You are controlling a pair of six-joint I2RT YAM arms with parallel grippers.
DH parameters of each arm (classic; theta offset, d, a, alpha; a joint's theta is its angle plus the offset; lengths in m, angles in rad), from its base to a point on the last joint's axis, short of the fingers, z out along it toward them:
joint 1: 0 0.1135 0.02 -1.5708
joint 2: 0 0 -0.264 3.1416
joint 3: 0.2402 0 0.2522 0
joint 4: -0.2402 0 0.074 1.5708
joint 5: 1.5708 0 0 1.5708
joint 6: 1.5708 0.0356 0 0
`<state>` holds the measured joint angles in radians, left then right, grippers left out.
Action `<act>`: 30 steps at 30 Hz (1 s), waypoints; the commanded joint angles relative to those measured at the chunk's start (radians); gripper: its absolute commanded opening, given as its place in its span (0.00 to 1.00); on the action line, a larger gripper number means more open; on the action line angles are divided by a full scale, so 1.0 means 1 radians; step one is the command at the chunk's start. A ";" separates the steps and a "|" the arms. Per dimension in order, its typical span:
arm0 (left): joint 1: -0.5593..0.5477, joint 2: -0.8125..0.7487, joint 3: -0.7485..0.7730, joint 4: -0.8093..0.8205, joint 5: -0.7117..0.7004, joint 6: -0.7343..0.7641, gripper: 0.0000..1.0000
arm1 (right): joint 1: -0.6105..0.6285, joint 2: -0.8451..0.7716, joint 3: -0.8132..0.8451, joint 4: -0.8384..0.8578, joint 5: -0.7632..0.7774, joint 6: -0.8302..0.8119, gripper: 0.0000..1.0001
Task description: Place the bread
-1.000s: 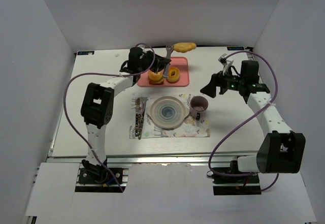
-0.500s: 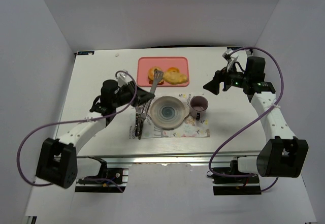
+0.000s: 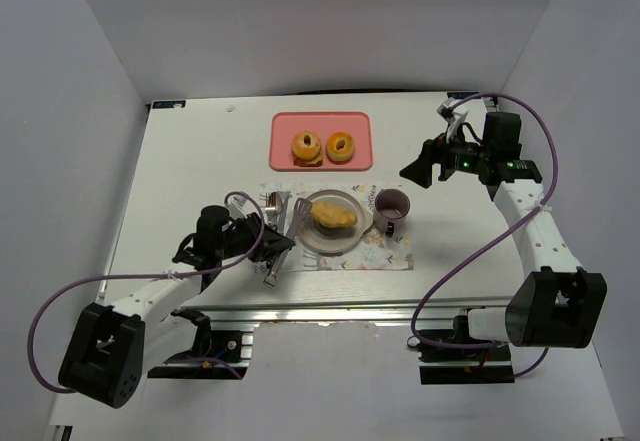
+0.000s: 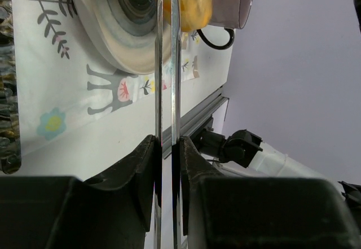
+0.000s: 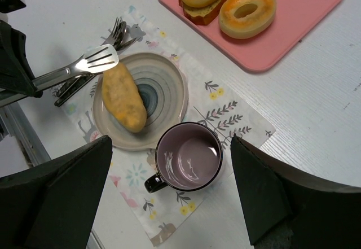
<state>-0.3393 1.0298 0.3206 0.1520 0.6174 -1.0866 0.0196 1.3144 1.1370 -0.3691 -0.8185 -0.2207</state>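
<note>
The bread (image 3: 333, 217), an oblong golden-brown bun, is held just above the round striped plate (image 3: 352, 237) on the placemat; it also shows as the bread (image 5: 123, 96) in the right wrist view and the bread (image 4: 193, 0) in the left wrist view. My left gripper (image 3: 271, 244) is low at the plate's near-left, shut on metal tongs (image 4: 167, 79). The slotted tongs (image 5: 93, 61) tip clamps the bread's end. My right gripper (image 3: 420, 172) hovers open and holds nothing, above the table right of the pink tray.
A pink tray (image 3: 283, 151) at the back holds two ring donuts (image 3: 340, 147). A purple mug (image 3: 391, 205) stands right of the plate on the patterned placemat (image 3: 390, 254). Cutlery (image 3: 274, 204) lies left of the plate, next to the tongs.
The left arm has drawn back from beyond the tray to the table's near side with the tongs. The bread, earlier held up in the tongs, is now held in them just over the plate. The right arm barely moved.
</note>
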 commanded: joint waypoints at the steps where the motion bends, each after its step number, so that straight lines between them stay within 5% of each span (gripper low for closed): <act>1: 0.002 0.032 0.018 0.060 0.008 0.045 0.06 | -0.003 -0.018 0.004 -0.010 -0.019 -0.017 0.89; 4: 0.002 0.078 0.043 0.028 0.002 0.077 0.19 | -0.004 -0.020 0.003 -0.008 -0.018 -0.019 0.89; 6: 0.002 0.101 0.057 0.002 -0.007 0.108 0.38 | -0.003 -0.021 0.001 -0.005 -0.018 -0.019 0.89; 10: 0.002 0.118 0.089 -0.043 -0.013 0.140 0.47 | -0.003 -0.021 -0.003 -0.004 -0.018 -0.020 0.89; 23: 0.002 0.082 0.140 -0.115 -0.038 0.159 0.55 | -0.003 -0.012 -0.006 -0.001 -0.033 -0.016 0.89; 30: 0.019 0.084 0.259 -0.310 -0.142 0.279 0.55 | -0.003 -0.017 -0.008 -0.004 -0.039 -0.017 0.89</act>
<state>-0.3344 1.1416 0.5018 -0.0647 0.5335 -0.8879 0.0196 1.3144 1.1313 -0.3714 -0.8295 -0.2222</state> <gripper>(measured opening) 0.550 0.895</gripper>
